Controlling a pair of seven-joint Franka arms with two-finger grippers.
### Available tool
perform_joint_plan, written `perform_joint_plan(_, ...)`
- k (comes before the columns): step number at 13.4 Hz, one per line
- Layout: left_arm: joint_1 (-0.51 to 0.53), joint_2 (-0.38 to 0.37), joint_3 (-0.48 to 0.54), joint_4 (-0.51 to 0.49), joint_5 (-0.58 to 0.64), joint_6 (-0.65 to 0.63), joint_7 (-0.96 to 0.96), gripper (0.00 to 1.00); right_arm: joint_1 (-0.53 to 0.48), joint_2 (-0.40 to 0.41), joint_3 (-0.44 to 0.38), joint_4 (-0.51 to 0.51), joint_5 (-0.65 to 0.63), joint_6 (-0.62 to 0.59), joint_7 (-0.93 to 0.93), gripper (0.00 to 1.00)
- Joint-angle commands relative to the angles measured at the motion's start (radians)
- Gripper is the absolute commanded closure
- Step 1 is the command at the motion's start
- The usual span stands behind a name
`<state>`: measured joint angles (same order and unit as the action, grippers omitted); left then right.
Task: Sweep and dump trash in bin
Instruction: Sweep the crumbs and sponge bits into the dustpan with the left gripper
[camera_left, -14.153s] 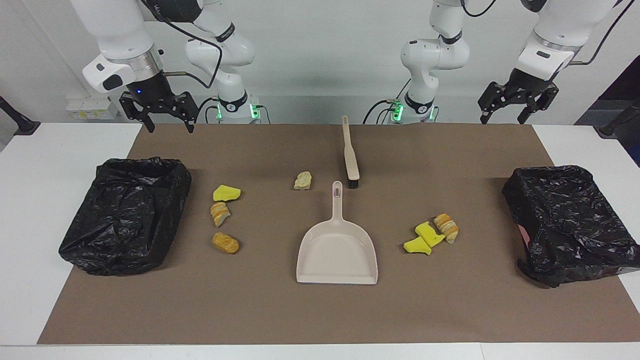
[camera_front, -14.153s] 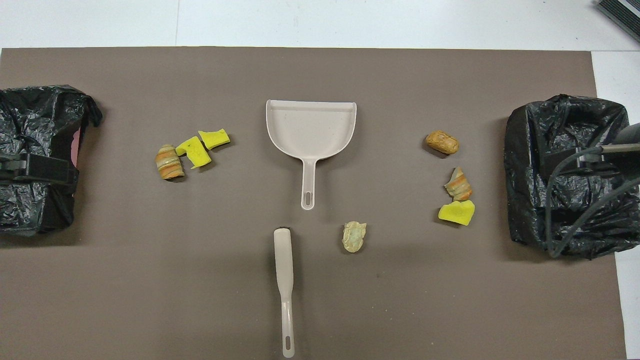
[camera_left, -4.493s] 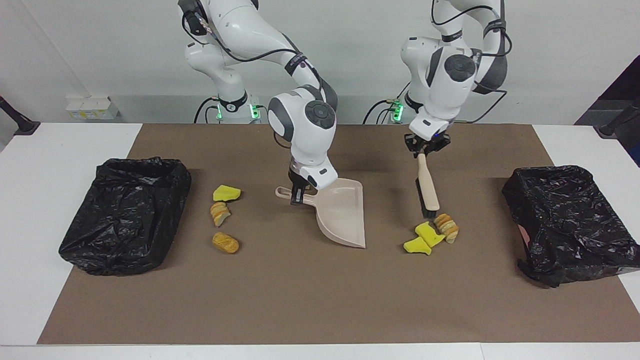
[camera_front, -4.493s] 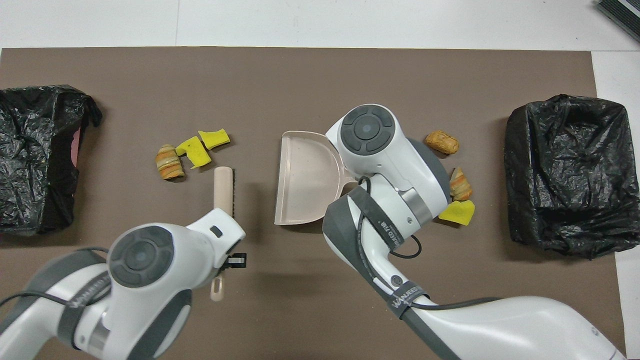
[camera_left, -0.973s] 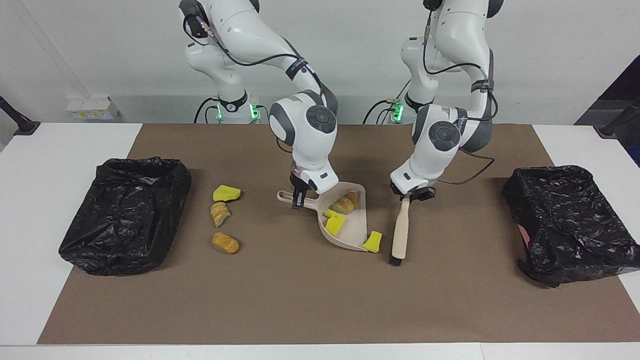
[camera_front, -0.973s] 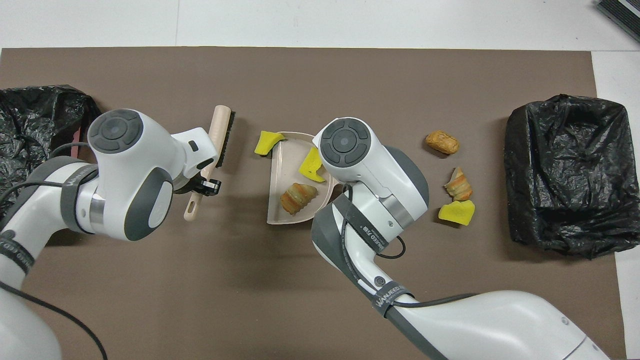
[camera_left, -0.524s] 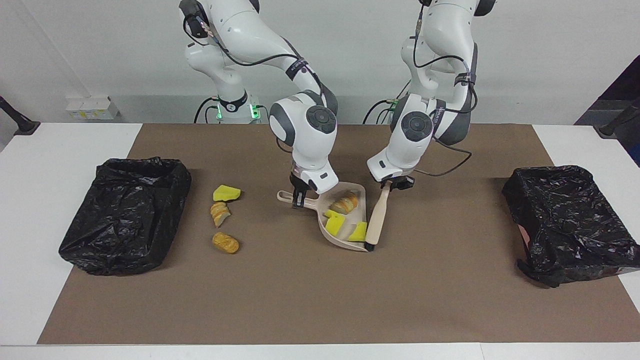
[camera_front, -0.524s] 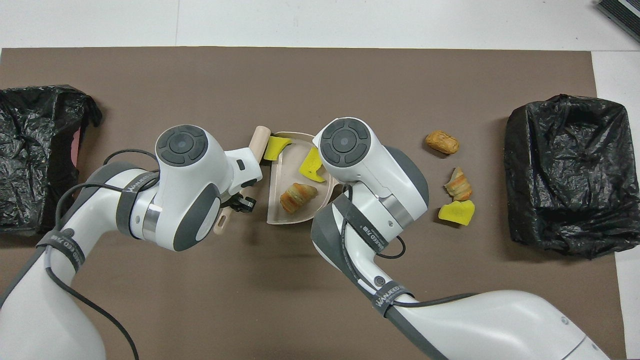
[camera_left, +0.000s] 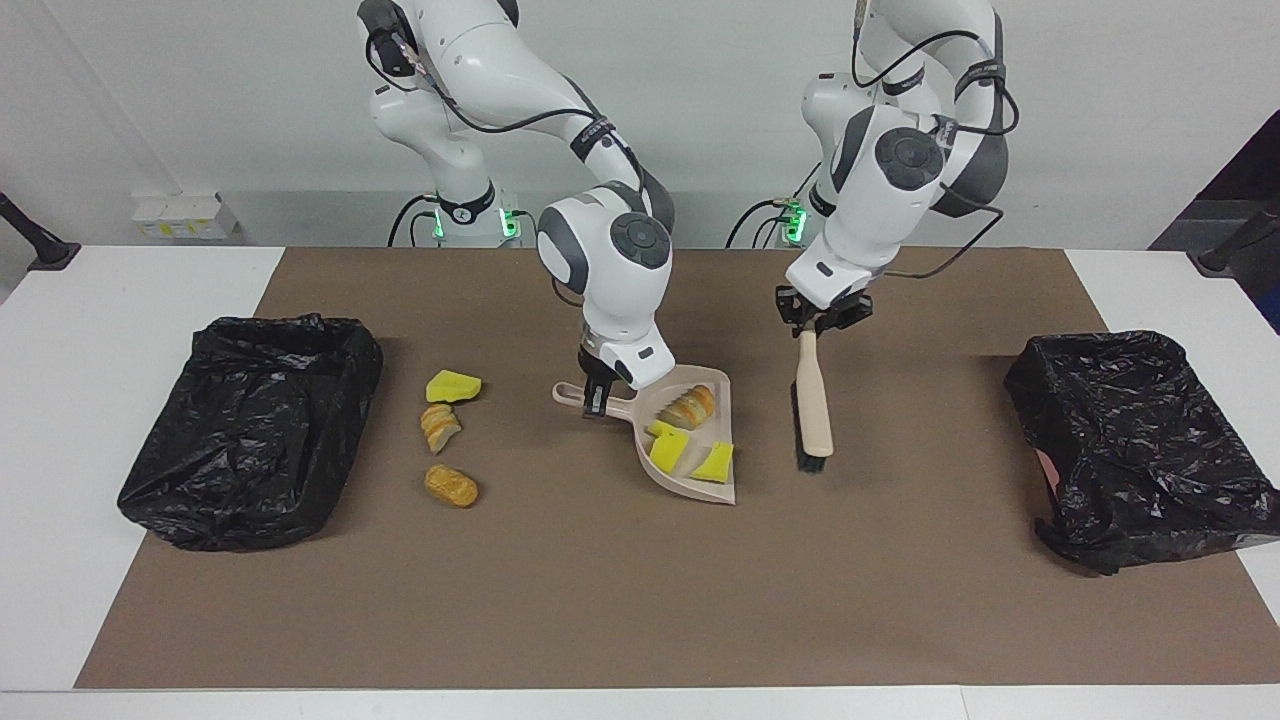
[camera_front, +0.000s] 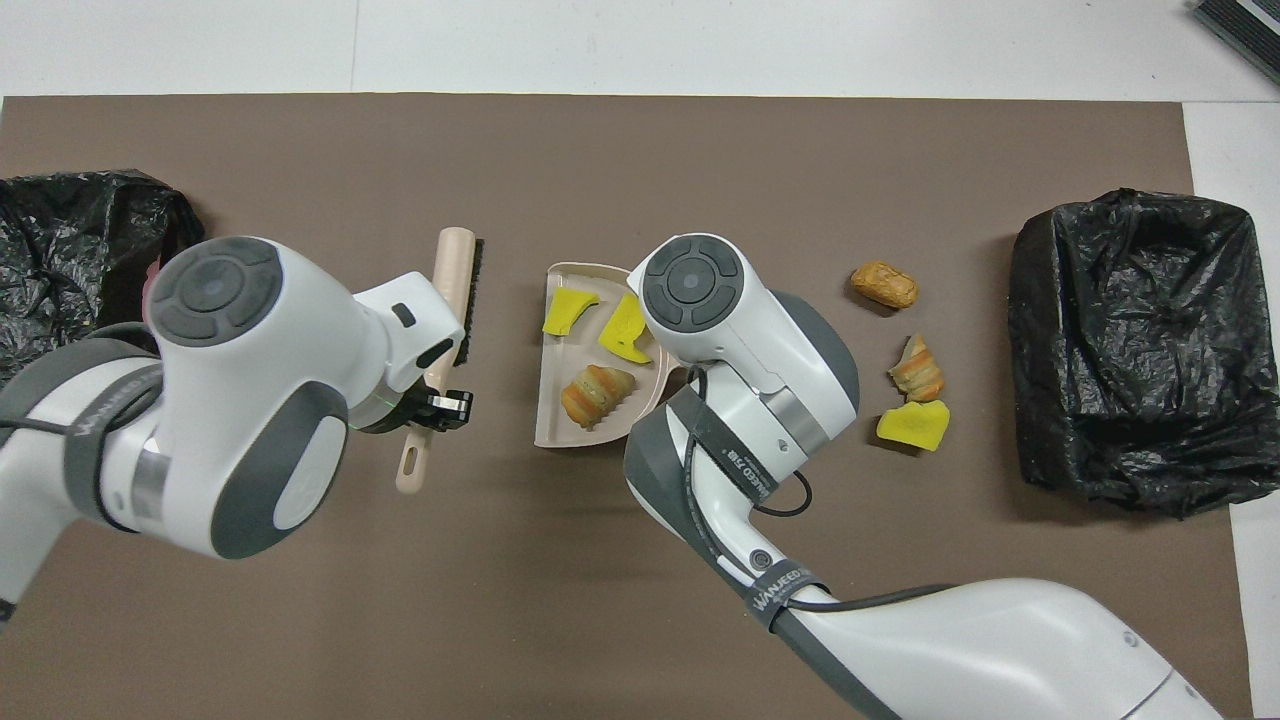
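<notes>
Here, the right gripper (camera_left: 597, 392) has its fingers clamped on the handle of the beige plastic dustpan (camera_left: 690, 440), which rests tilted on the brown mat (camera_left: 640, 600) covering the table. The left gripper (camera_left: 818, 318) has its fingers closed on the handle of the beige black-bristled brush (camera_left: 812, 405), held head-down beside the pan's open mouth, apart from it. The trash falls into two lots. Two bright yellow sponge chunks (camera_left: 690, 455) and one striped tan bread-like piece (camera_left: 690, 405) lie inside the pan, just beside the right fingers and clear of the bristles. A further yellow chunk (camera_left: 452, 385), a striped bread piece (camera_left: 440, 426) and an orange-brown roll (camera_left: 451, 486) lie on the mat toward the right arm's end, near one black-bagged bin (camera_left: 250, 430); a second bagged bin (camera_left: 1140, 445) sits at the left arm's end. The scraps appear light, soft and apt to roll or bounce, so they are probably best pushed by bristles rather than pinched. The loaded pan likely needs level carrying by its handle.
</notes>
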<state>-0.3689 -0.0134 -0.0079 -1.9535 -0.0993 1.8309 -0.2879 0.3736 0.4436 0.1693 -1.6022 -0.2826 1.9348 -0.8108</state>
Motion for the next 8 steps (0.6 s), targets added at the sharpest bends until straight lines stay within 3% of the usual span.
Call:
perform_joint_plan(1,0.002,-0.056,-0.004,-0.030,-0.007,-0.064,-0.157,1.00,-0.054,-0.040,0.009,0.008,-0.017,-0.005,-0.025,1.00)
perform_joint_plan(3,-0.013,-0.080,-0.014,-0.068,-0.004,-0.049,-0.155,1.00,-0.109,-0.086,0.010,0.010,-0.015,-0.031,-0.089,1.00)
perform_joint_plan(5,-0.094,-0.143,-0.015,-0.178,-0.003,0.063,-0.160,1.00,-0.188,-0.136,0.009,0.013,0.020,-0.054,-0.180,1.00)
perform_joint_plan(8,-0.230,-0.146,-0.017,-0.246,-0.005,0.096,-0.247,1.00,-0.312,-0.152,0.007,0.082,0.072,-0.121,-0.345,1.00)
